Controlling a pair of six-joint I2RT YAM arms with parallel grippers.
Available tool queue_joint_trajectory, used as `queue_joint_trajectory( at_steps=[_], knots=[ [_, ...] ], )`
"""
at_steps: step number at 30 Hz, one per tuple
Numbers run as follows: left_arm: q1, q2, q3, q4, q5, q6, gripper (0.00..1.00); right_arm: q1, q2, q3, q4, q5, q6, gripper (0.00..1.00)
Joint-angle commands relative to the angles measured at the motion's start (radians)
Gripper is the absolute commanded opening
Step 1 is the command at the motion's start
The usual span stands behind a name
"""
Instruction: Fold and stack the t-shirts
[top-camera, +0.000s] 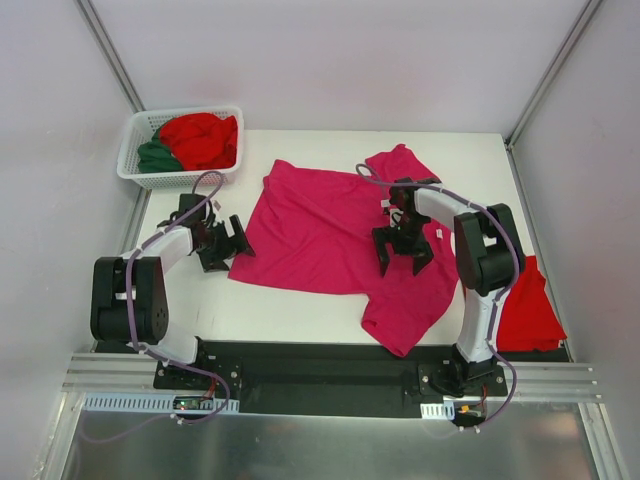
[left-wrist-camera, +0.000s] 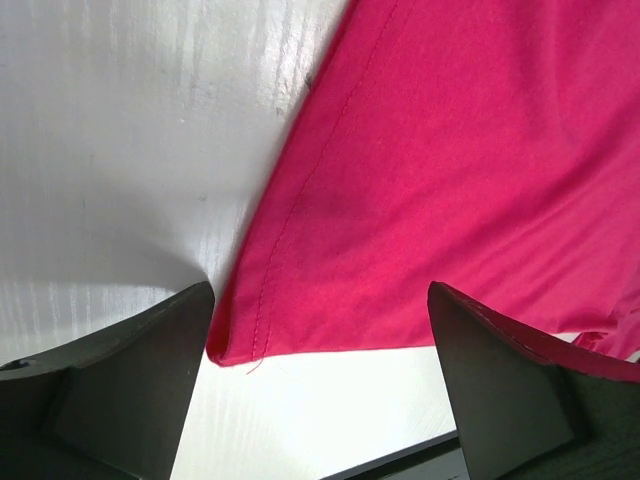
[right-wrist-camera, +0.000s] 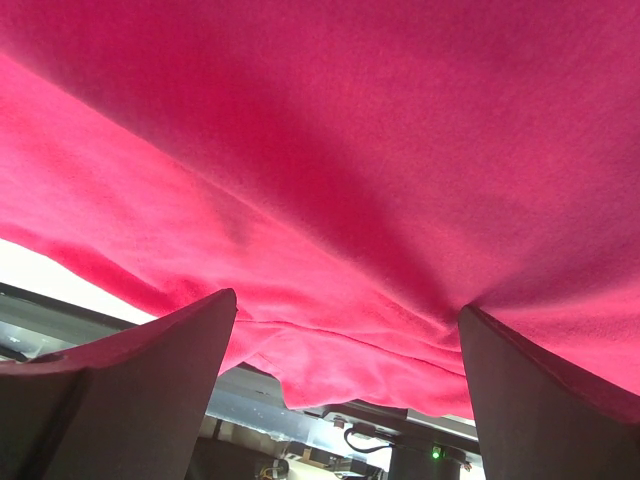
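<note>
On the magenta t-shirt (top-camera: 320, 225) sits a white tag (top-camera: 438, 232), unreadable.

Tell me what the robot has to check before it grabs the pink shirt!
1. Left end effector open: ok, jaws wide.
2. Pink shirt corner lined up between the left jaws: ok, seen in the left wrist view.
3. Right end effector open: ok, over the shirt.
4. Shirt lying flat: not ok, it is rumpled near the right arm.
5. End effectors touching the cloth: cannot tell.
6. Red shirt at the right edge neatly folded: cannot tell, the arm hides part of it.
</note>
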Motion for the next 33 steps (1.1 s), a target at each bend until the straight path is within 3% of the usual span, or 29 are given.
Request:
queue_joint_trajectory(
  at_steps=[1, 4, 5, 7, 11, 12, 14, 33],
  knots=[
    [0.003, -0.04, -0.05, 0.036, 0.037, -0.012, 0.89, 0.015, -0.012, 0.024, -0.029, -0.011, -0.016, 0.96],
    [0.003, -0.042, -0.07, 0.047, 0.056, -0.016, 0.85, 0.018, -0.009, 0.027, -0.032, -0.008, -0.016, 0.96],
    [0.004, -0.04, -0.071, 0.049, 0.06, -0.019, 0.77, 0.018, -0.009, 0.027, -0.031, -0.01, -0.016, 0.96],
    [0.003, -0.039, -0.073, 0.052, 0.077, -0.023, 0.71, 0.018, -0.006, 0.027, -0.031, -0.005, -0.017, 0.96],
    [0.003, -0.039, -0.065, 0.052, 0.085, -0.021, 0.32, 0.016, 0.0, 0.027, -0.032, -0.007, -0.019, 0.96],
    [0.004, -0.036, -0.064, 0.052, 0.087, -0.02, 0.12, 0.019, 0.0, 0.027, -0.032, -0.004, -0.019, 0.96],
    [0.003, -0.036, -0.058, 0.052, 0.093, -0.023, 0.0, 0.018, 0.0, 0.027, -0.031, -0.001, -0.021, 0.96],
    [0.006, -0.148, -0.021, -0.172, -0.081, 0.002, 0.0, 0.018, 0.017, 0.04, -0.044, 0.007, -0.025, 0.96]
  ],
)
